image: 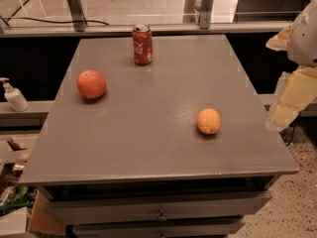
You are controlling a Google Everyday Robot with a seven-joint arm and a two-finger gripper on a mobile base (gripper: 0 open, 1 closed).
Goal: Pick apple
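Hovering off the table's (148, 152) right edge, gripper (291, 99) (fully open) could seize nearer orange fruit (208, 121), not far apple (91, 84)

The gripper (291, 100) is seen at the right edge of the view, pointed downward and slightly tilted. It is carried just below a white rounded arm segment (303, 36), which is partly cut off above it.

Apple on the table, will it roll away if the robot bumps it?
Probably: the apple is round and sits on a flat table. Its smooth, shiny skin may be slippery. The gripper is off the table's right edge, far from it.
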